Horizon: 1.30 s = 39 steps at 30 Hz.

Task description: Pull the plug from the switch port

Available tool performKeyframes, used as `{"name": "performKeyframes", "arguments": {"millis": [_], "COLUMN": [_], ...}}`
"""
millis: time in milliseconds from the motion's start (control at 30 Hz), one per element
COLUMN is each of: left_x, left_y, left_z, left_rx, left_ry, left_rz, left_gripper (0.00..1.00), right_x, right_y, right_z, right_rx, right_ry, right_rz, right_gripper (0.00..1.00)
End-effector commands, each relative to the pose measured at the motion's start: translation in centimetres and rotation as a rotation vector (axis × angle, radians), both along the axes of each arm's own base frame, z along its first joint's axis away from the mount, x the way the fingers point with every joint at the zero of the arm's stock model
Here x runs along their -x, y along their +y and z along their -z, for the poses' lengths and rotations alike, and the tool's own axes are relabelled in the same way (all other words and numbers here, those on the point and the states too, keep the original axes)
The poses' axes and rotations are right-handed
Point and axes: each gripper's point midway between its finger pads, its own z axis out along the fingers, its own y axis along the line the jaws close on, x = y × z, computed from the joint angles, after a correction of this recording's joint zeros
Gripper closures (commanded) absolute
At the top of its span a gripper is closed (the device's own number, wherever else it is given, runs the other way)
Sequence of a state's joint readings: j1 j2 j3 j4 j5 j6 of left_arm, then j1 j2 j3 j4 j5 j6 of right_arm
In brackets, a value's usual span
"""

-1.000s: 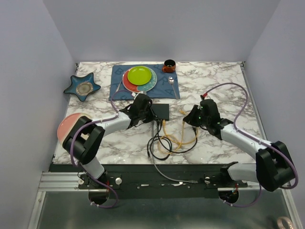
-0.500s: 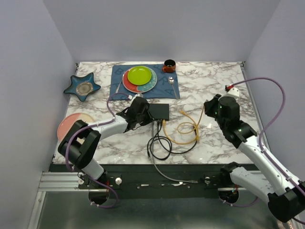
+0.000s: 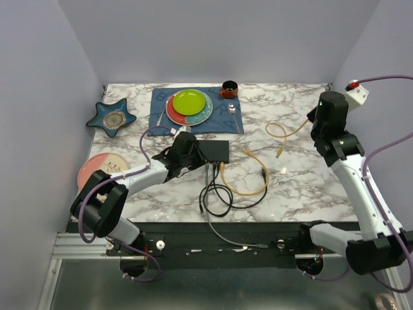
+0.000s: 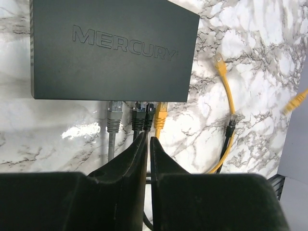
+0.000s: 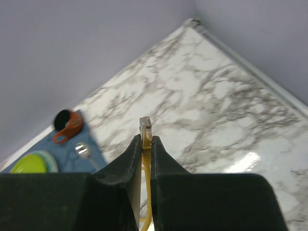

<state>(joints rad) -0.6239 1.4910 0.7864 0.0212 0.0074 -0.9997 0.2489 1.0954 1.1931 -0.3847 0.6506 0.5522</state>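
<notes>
Clamped in right gripper (image 5: pixel 146 140): clear-tipped yellow-cabled plug (image 5: pixel 145 124), aloft at far right, well apart from flat matte-black rectangular switch (image 4: pixel 110 48). Left gripper (image 4: pixel 148 140) just before switch's socket edge, jaws nearly together.

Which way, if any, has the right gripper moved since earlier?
Yes. The right gripper, shut on the yellow cable, has moved away from the switch toward the far right of the table.

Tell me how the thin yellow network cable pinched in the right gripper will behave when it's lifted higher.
Probably floppy: the thin yellow network cable curls into a loop near the right gripper instead of holding straight. Likely light, since a narrow pinch just behind its clear plug carries it. Its loose end may swing or drag across the white marble table.
</notes>
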Motion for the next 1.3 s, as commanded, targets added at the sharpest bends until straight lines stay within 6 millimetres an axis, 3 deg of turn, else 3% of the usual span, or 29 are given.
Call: {"name": "performKeyframes", "arguments": {"millis": [0,33,100,200,233,333,400,467,567,600,667,700,733,767,800,867,900,967,1033,1067,1167,1267], "left_x": [0.1,0.6,0.8,0.9,1.1,1.2,1.4,1.3,1.1,1.0,0.6,0.4,0.5,0.0,-0.2,-0.7,-1.0,-1.8,-2.5,-3.2,-4.7,-6.1], "left_y": [1.1,1.6,1.8,2.6,2.8,3.0,3.1,3.2,3.3,3.4,3.3,3.4,3.6,3.2,3.1,2.9,3.1,2.7,2.5,2.2,2.2,1.7], "left_z": [-1.0,-0.4,-1.1,-1.8,-1.8,-2.4,-2.3,-2.3,-2.4,-2.3,-2.6,-2.1,-1.8,-2.4,-2.0,-2.5,-2.3,-2.9,-2.6,-3.4,-3.6,-3.4], "left_rx": [0.005,-0.01,0.001,-0.01,-0.018,-0.017,-0.014,-0.011,-0.01,-0.016,-0.028,-0.049,-0.071,-0.072,-0.08,-0.076,-0.08,-0.062,-0.061,-0.056,-0.071,-0.069], "left_ry": [-0.018,0.006,-0.012,-0.039,-0.041,-0.062,-0.064,-0.068,-0.073,-0.07,-0.071,-0.056,-0.037,-0.052,-0.039,-0.042,-0.04,-0.061,-0.05,-0.066,-0.073,-0.071], "left_rz": [-0.058,-0.066,-0.066,-0.08,-0.08,-0.075,-0.076,-0.082,-0.1,-0.106,-0.113,-0.112,-0.114,-0.103,-0.098,-0.1,-0.106,-0.092,-0.069,-0.065,-0.06,-0.036], "left_gripper": [0.8,0.8,0.79,0.76,0.74,0.6,0.44,0.36,0.29,0.23,0.17,0.09,0.07,0.07,0.03,0.01,0.01,0.02,0.12,0.15,0.28,0.51], "right_x": [0.2,-0.2,0.1,-0.2,-0.5,-1.5,-2.0,-2.5,-2.8,-2.4,-2.5,-2.0,-1.4,-1.3,-0.6,0.1,0.9,1.6,2.6,2.9,3.9,4.6], "right_y": [-7.0,-7.2,-9.4,-10.0,-9.6,-8.1,-6.8,-5.7,-1.7,1.0,4.2,7.3,8.8,10.2,12.6,15.1,16.9,18.7,20.5,21.1,22.9,24.1], "right_z": [6.3,8.6,10.9,14.2,14.7,15.3,14.7,13.8,13.1,14.1,13.8,14.1,15.5,15.7,16.4,18.0,18.5,19.4,20.8,21.3,22.5,23.6], "right_rx": [-0.083,-0.095,-0.11,-0.113,-0.123,-0.16,-0.204,-0.23,-0.287,-0.319,-0.33,-0.344,-0.349,-0.347,-0.351,-0.367,-0.377,-0.398,-0.428,-0.437,-0.458,-0.499], "right_ry": [0.215,0.275,0.333,0.411,0.421,0.415,0.368,0.315,0.243,0.259,0.216,0.227,0.259,0.258,0.284,0.317,0.333,0.329,0.365,0.364,0.39,0.407], "right_rz": [0.232,0.234,0.289,0.281,0.26,0.168,0.106,0.053,-0.115,-0.218,-0.342,-0.455,-0.501,-0.547,-0.619,-0.691,-0.75,-0.81,-0.874,-0.893,-0.96,-1.018], "right_gripper": [0.99,0.99,0.99,0.96,0.71,0.35,0.32,0.27,0.26,0.26,0.25,0.25,0.24,0.24,0.23,0.23,0.23,0.26,0.3,0.32,0.33,0.33]}}
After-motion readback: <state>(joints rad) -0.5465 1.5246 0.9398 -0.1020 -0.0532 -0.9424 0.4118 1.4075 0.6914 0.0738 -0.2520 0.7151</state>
